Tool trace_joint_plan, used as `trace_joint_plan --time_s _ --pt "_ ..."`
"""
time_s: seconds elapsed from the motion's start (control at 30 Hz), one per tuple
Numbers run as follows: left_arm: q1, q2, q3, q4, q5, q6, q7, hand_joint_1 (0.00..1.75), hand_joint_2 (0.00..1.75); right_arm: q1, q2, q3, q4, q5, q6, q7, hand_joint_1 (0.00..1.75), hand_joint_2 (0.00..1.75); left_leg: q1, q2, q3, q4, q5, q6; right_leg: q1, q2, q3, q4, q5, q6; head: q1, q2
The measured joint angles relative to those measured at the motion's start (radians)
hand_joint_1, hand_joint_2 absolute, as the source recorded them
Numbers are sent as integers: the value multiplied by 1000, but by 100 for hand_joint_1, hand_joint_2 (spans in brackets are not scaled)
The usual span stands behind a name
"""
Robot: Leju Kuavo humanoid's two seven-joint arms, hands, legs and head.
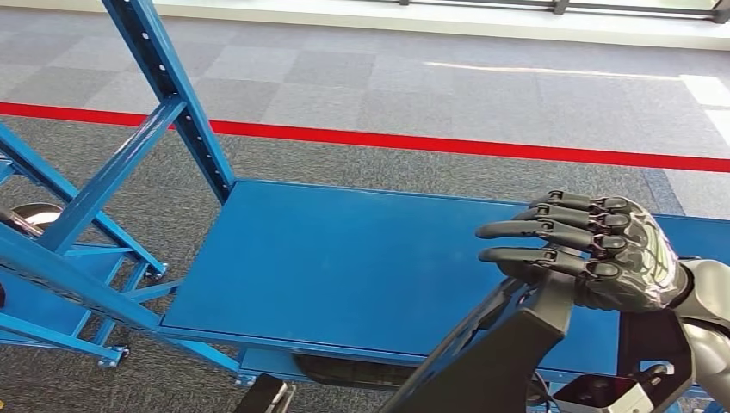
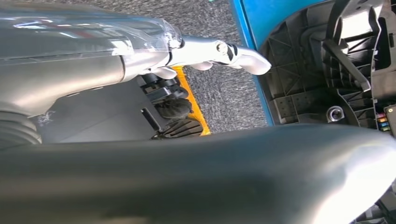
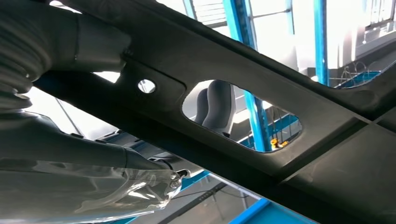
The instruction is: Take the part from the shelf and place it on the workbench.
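- In the head view the right hand (image 1: 594, 254) sits at the right of the frame, dark fingers (image 1: 534, 231) stretched level toward the left and lying close side by side, their tips just clear of each other.
- Directly under those fingers is the upper edge of the part (image 1: 508, 344), a large black plastic panel that slopes from the hand down to the lower middle of the frame; the fingers rest over that edge and appear to hold it from above.
- The thumb's grip is hidden behind the panel.
- The part hangs in front of the near edge of the blue workbench (image 1: 344, 258), overlapping its lower right corner; whether it touches the surface cannot be told.
- In the right wrist view the part (image 3: 280, 116) runs as a dark bar from upper left to lower right, with an oblong cut-out and a small round hole; the grey ribbed cover of the right hand (image 3: 28, 60) presses against it at the left edge.
- In the left wrist view the left hand (image 2: 219, 51) reaches from the upper left, a silver fingertip extended toward another ribbed black part on the blue lower shelf at upper right; whether it touches is unclear, and the state of the other fingers cannot be told.
- Blue shelf uprights (image 1: 163, 77) slant across the upper left of the head view.
- A red floor line (image 1: 482, 146) crosses the grey carpet (image 1: 387, 77) behind the workbench.
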Motion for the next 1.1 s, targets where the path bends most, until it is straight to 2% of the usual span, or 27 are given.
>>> trace_joint_plan --time_s 0.87,1.1 --pt "0 0 0 0 -10 -6 -2 0 0 20 -8 17 0 -1 -5 0 175 175 -3 0 0 1 0 0 -2 0 0 -1 1 1 0 0" --pt "1 2 0 0 -10 -6 -2 0 0 35 -9 17 0 2 -11 0 175 175 -12 0 0 4 -4 8 -10 0 0 -2 3 7 0 0"
